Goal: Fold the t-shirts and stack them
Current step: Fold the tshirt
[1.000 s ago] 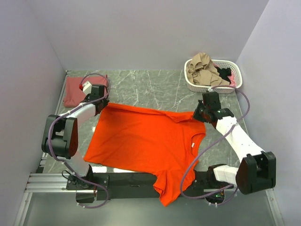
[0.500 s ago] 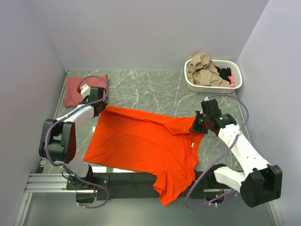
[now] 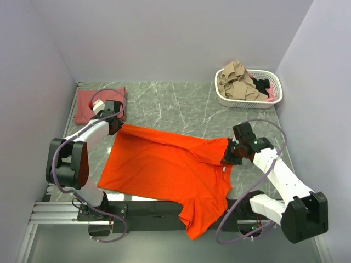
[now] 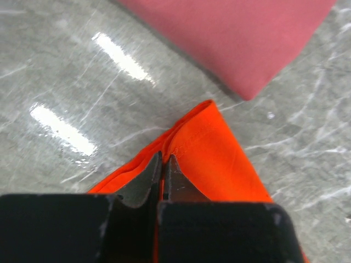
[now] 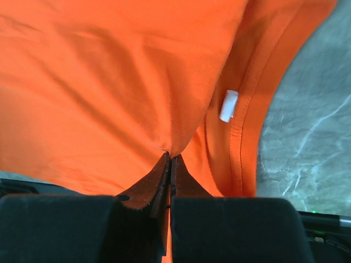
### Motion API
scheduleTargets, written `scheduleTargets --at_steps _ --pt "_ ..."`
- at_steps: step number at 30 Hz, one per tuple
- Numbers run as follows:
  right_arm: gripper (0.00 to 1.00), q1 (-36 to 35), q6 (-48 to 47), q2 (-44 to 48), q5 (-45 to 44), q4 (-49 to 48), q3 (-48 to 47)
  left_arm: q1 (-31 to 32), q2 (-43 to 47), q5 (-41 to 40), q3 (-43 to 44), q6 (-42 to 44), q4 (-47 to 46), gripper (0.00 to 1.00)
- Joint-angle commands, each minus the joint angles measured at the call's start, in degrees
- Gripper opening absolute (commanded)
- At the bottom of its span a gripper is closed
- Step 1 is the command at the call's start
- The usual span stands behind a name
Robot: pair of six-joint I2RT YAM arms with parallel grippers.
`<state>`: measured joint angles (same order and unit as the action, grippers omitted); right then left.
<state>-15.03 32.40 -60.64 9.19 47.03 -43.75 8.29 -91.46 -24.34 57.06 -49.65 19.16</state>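
Pinching hard on both sides here: the left gripper (image 4: pixel 163 159) has its jaws pressed together on the far-left corner of the orange-red t-shirt (image 3: pixel 164 164), and the right gripper (image 5: pixel 170 159) is clamped just as tight on a bunch of cloth up by the collar, the white label (image 5: pixel 228 105) showing just beside it. The shirt lies sideways on the table (image 3: pixel 175 104), collar to the right and hem to the left, so its long axis runs from one gripper to the other and the held far edge is stretched between them. The rest of the cloth spreads toward the arm bases, with one sleeve (image 3: pixel 194 222) hanging off the near edge. On the right the fabric looks lifted and doubled over itself; on the left the corner sits low against the table. That suggests a lengthwise fold, with the far edge to be carried toward the near one. The brick-red t-shirt (image 3: pixel 88 104), folded to a rectangle, waits in the far-left corner just beyond the left gripper, so the left arm is plainly the nearer one for stacking. The basket (image 3: pixel 249 104) sits well apart, far right.
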Motion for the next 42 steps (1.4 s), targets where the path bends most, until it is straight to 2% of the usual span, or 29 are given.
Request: scheduleTargets --at_steps 1,3,4,5,6,7,8,9,11,13,15,20,25,31,40,42 --pt "0.02 -0.44 1.61 -1.49 2.94 -4.65 5.32 -0.47 -0.91 -3.17 1.21 -2.38 4.04 0.04" --pt "0.10 -0.53 1.87 -2.64 2.42 -5.27 6.56 -0.47 -0.91 -3.26 1.13 -2.65 5.27 0.24" --pt "0.13 -0.62 1.87 -3.07 1.71 -5.45 7.26 -0.47 -0.83 -3.17 1.21 -2.73 5.54 0.51" --pt "0.16 -0.70 1.61 -3.08 0.84 -5.54 7.27 -0.47 -0.65 -3.17 1.21 -2.73 5.80 0.66" --pt "0.23 -0.88 0.57 -2.90 -1.96 -5.45 7.10 -0.47 -0.04 -3.26 1.39 -2.82 6.59 0.80" --pt "0.26 -1.84 0.12 -2.64 -4.16 -5.02 6.14 -0.47 0.40 -3.35 1.56 -3.00 7.20 0.92" --pt "0.31 -2.72 -0.41 -1.77 -6.27 -4.67 5.35 -0.47 0.93 -3.17 1.74 -3.09 7.82 0.99" --pt "0.38 -3.86 -1.45 -1.33 -8.73 -4.23 4.29 -0.47 2.24 -3.00 2.26 -2.91 8.96 0.99" --pt "0.46 -9.13 -1.99 -0.01 -15.15 -3.08 0.69 -0.47 3.82 -2.82 2.44 -3.00 10.02 0.99" --pt "0.62 -13.08 -3.04 0.17 -17.88 -3.08 -2.81 -0.38 7.07 -1.60 1.83 -2.91 10.29 0.99" --pt "0.63 -17.92 -4.71 -0.53 -17.28 -4.30 -4.32 -0.38 10.84 -0.36 0.43 -2.74 10.11 0.99" --pt "0.63 -27.41 -3.76 -7.45 -14.03 -10.54 -6.17 -0.38 18.15 1.13 -3.35 -4.31 11.60 0.99" --pt "0.57 -31.37 -1.56 -18.52 -16.04 -13.45 -8.45 -0.38 24.04 3.94 -8.97 -6.42 11.87 0.99" --pt "0.51 -31.47 1.87 -25.57 -21.67 -15.73 -9.60 -0.38 26.77 4.56 -12.41 -7.30 12.13 0.99" --pt "0.46 -31.03 5.30 -30.67 -27.64 -17.84 -9.95 -0.38 25.54 4.47 -12.15 -6.95 12.31 0.99" --pt "0.42 -30.77 5.74 -31.11 -28.61 -17.67 -10.04 -0.38 25.80 4.39 -12.23 -7.04 12.31 0.99"
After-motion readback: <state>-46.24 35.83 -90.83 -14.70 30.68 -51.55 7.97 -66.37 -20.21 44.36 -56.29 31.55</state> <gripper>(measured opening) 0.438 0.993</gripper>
